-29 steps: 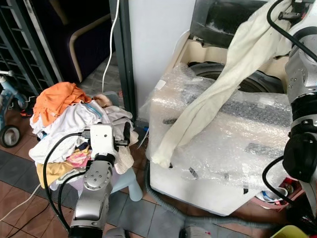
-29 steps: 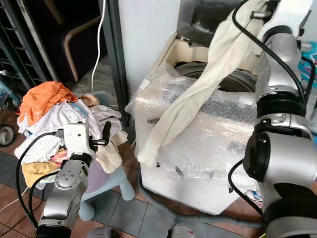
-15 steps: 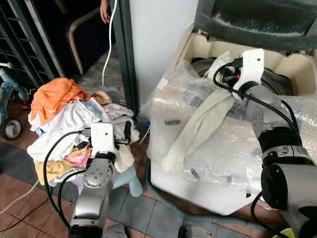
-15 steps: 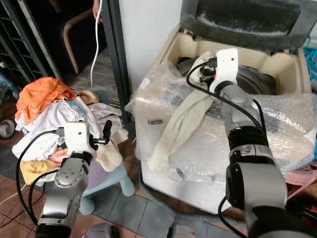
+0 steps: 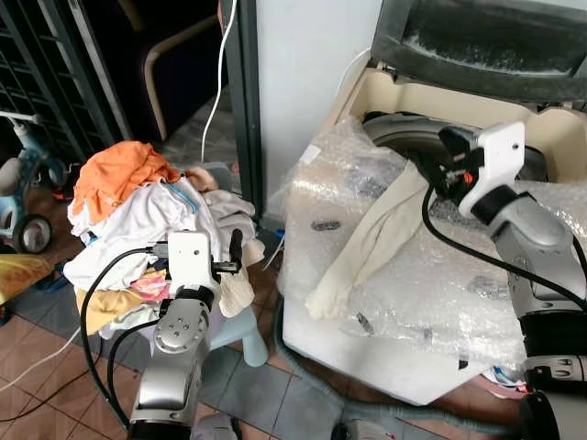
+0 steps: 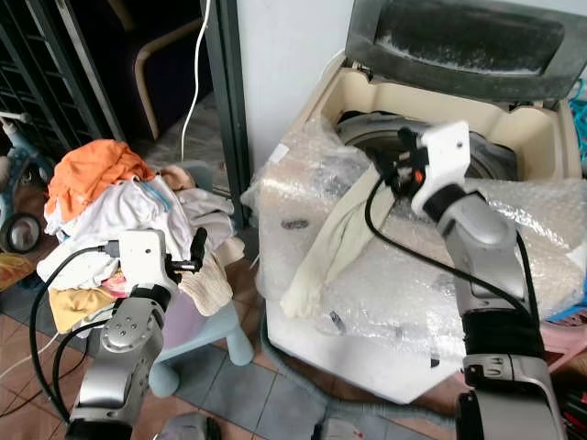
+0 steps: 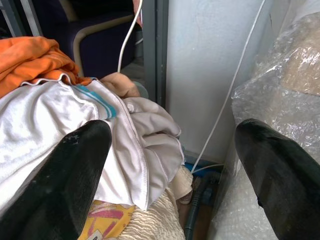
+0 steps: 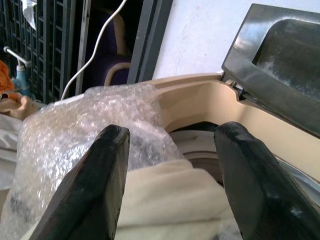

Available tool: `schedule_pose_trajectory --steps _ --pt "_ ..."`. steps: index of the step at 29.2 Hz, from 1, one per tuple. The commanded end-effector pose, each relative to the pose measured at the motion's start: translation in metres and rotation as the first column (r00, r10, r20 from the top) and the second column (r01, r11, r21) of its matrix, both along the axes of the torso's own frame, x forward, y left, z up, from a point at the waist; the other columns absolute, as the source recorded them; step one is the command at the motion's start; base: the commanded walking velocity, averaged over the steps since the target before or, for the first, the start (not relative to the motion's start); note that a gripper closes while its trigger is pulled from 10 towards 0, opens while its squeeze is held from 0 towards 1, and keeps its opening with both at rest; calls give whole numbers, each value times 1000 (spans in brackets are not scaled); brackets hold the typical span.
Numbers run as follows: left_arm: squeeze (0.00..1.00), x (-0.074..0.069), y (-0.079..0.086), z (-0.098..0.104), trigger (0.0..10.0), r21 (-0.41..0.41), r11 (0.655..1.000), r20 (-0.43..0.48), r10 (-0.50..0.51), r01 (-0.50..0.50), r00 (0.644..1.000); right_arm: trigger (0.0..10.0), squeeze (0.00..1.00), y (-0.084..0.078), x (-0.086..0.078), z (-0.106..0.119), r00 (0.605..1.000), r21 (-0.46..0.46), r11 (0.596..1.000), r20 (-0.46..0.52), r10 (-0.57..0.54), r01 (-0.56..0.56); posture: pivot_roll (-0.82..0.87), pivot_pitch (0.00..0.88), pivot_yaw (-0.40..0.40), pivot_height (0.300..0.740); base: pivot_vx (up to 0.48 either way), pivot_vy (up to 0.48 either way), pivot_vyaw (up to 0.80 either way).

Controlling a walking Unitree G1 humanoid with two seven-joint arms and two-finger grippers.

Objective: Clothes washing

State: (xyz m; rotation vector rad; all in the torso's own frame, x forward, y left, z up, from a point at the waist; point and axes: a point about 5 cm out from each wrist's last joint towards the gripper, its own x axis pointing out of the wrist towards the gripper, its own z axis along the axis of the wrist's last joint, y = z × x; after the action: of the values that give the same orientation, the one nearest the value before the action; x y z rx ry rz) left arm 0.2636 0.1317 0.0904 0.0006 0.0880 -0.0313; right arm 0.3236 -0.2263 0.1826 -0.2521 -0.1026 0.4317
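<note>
A top-loading washing machine (image 5: 367,92) stands with its lid (image 5: 486,37) up and bubble wrap (image 5: 440,275) over its top. A long cream garment (image 5: 376,234) lies from the drum's rim down over the wrap. My right gripper (image 5: 443,158) hovers at the rim, open, just above the garment's upper end (image 8: 170,200), with its fingers (image 8: 107,165) spread wide. A pile of laundry (image 5: 147,220) topped by an orange piece (image 5: 115,174) sits on a pale blue stool (image 5: 248,339). My left gripper (image 5: 229,257) is open beside the pile, over white clothes (image 7: 45,130).
A dark metal post (image 5: 240,110) and a white wall stand between pile and washer, with a white cable (image 5: 220,82) hanging there. A child's tricycle (image 5: 23,211) stands at the far left. A grey hose (image 5: 312,367) runs along the tiled floor under the washer.
My right gripper held the cream garment high, then came down to the drum's rim and opened, leaving it draped over the wrap. The camera has shifted. The left arm stayed put.
</note>
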Motion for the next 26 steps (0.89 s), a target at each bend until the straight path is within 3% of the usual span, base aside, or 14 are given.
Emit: schedule_pose_trajectory --steps 1,2,7,8,9,10,11,12,13,14,26 --pt "0 0 0 1 10000 4 1000 0 -6 6 1000 10000 1000 3 -6 1 999 -63 998 19 27 -26 -4 0 -18 740 0 0 0" --pt "0 0 0 1 10000 4 1000 -1 -9 9 1000 10000 1000 6 -14 -11 999 -75 996 -16 41 -42 -5 0 -16 740 0 0 0" --pt "0 0 -2 1 10000 5 1000 -6 -23 23 1000 10000 1000 13 -20 -28 998 -95 995 -51 24 -29 -8 0 -13 740 0 0 0" --pt "0 0 -3 1 10000 5 1000 -7 -25 25 1000 10000 698 17 -20 -30 999 -99 995 -50 19 -24 -5 0 -14 740 0 0 0" --pt "0 0 -3 1 10000 6 1000 -6 -25 25 1000 10000 67 25 -20 -33 998 -86 996 -50 22 -27 -1 0 -15 740 0 0 0" --pt "0 0 -3 1 10000 6 1000 -5 -23 23 1000 10000 0 30 -21 -35 998 -81 996 -51 25 -29 1 0 -17 740 0 0 0" --pt "0 0 -3 1 10000 6 1000 -6 -22 22 1000 10000 0 33 -21 -36 998 -91 995 -49 28 -32 1 0 -17 740 0 0 0" --pt "0 0 -3 1 10000 6 1000 -6 -19 20 1000 8941 0 36 -20 -38 998 -105 994 -45 33 -37 5 0 -20 740 0 0 0" --pt "0 0 -3 1 10000 6 1000 -5 -18 18 1000 3373 0 39 -20 -39 999 -108 994 -46 28 -33 5 0 -20 740 0 0 0" --pt "0 0 -3 1 10000 6 1000 -5 -17 17 1000 0 0 40 -19 -40 999 -112 993 -48 16 -22 8 0 -23 740 0 0 0" --pt "0 -1 -2 -1 10000 1 1000 -15 -1 1 1000 0 0 53 -21 -62 992 -188 982 -121 -39 16 11 0 -33 740 0 0 0"
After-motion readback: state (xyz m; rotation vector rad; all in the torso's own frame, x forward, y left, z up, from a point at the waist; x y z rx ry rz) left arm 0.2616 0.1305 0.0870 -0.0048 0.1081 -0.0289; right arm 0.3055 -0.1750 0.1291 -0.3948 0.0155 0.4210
